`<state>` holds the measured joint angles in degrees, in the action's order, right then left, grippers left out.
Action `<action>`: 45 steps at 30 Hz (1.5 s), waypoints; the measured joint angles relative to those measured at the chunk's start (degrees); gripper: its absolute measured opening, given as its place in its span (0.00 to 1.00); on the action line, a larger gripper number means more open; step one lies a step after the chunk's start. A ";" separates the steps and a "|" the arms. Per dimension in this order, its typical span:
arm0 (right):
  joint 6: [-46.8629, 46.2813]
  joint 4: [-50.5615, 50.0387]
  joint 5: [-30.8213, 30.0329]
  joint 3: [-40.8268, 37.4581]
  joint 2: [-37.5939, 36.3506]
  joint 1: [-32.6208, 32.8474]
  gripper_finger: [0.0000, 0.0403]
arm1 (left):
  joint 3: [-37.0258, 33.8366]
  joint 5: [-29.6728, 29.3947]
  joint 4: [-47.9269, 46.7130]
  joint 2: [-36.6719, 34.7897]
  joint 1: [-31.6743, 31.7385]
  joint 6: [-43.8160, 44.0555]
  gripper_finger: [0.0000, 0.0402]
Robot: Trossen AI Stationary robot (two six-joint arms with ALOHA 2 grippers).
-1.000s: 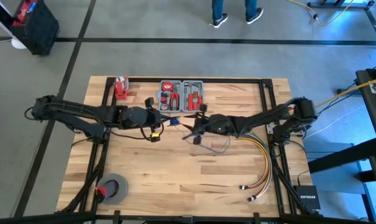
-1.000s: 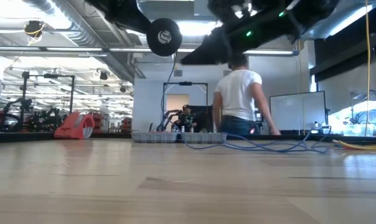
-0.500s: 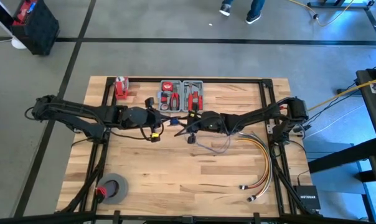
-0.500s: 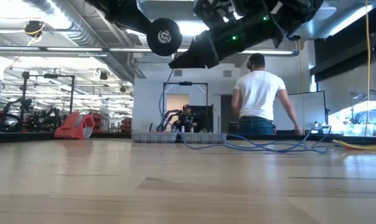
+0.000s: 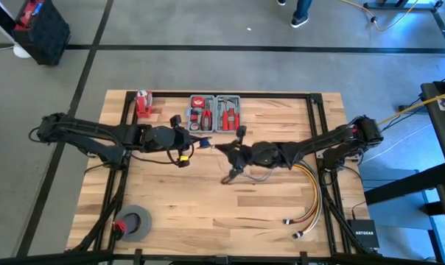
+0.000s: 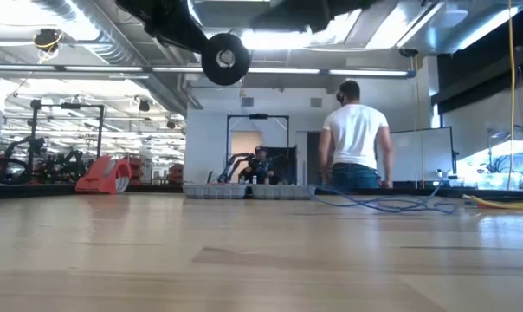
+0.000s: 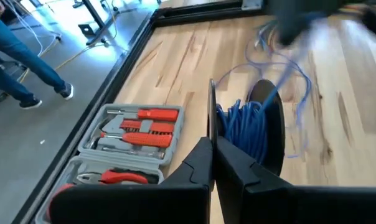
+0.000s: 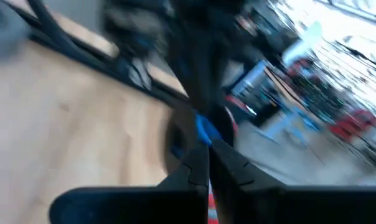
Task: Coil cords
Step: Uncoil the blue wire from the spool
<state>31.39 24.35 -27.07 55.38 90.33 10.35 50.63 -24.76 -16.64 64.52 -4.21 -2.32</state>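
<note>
While both dark arms meet near the middle of the light wooden table (image 5: 208, 213), the left gripper (image 7: 211, 163) has its fingers pressed together on the rim of a black spool of thin blue-purple cords (image 7: 247, 127), which are wound in a bundle just beyond its fingertips; loose loops trail across the boards toward the right gripper (image 5: 221, 148). Its jaws are fully closed; whether they pinch a strand cannot be told. A grey tray of red-handled tools (image 5: 215, 112) sits at the table's far edge, a bundle of yellow, orange and red cables (image 5: 311, 195) lies near the right edge, and a grey roll of tape (image 5: 132, 223) rests near the front left corner
</note>
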 joint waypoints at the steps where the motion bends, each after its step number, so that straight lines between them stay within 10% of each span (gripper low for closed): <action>1: -0.47 0.03 1.57 0.77 0.03 0.58 0.01 | -0.01 0.05 0.80 0.07 0.44 0.23 0.00; 10: -2.89 -7.65 5.17 5.59 6.46 1.68 0.01 | 0.00 -0.22 17.43 2.87 2.23 -2.87 0.00; 21: -8.52 -30.46 -29.93 5.25 0.09 3.75 0.01 | 0.00 -0.02 6.22 0.84 -1.82 -3.94 0.00; 31: -2.19 -12.87 -1.01 8.62 -1.89 6.97 0.01 | -0.01 -4.37 10.84 1.91 4.38 -1.69 0.00; 34: -4.79 -18.58 -0.59 8.56 0.65 6.93 0.01 | 0.02 -11.06 13.01 1.75 5.11 -1.11 0.00; 40: -18.88 -41.69 -15.63 8.33 3.47 6.93 0.01 | 0.01 -14.26 12.88 1.47 3.14 -3.29 0.00; 45: -34.79 -58.41 -32.25 8.23 0.77 6.86 0.01 | 0.02 -5.88 9.68 0.43 -0.46 -5.18 0.00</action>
<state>-3.39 -34.07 -59.32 63.62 91.10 17.21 50.65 -30.64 -6.96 64.95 -4.67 -7.51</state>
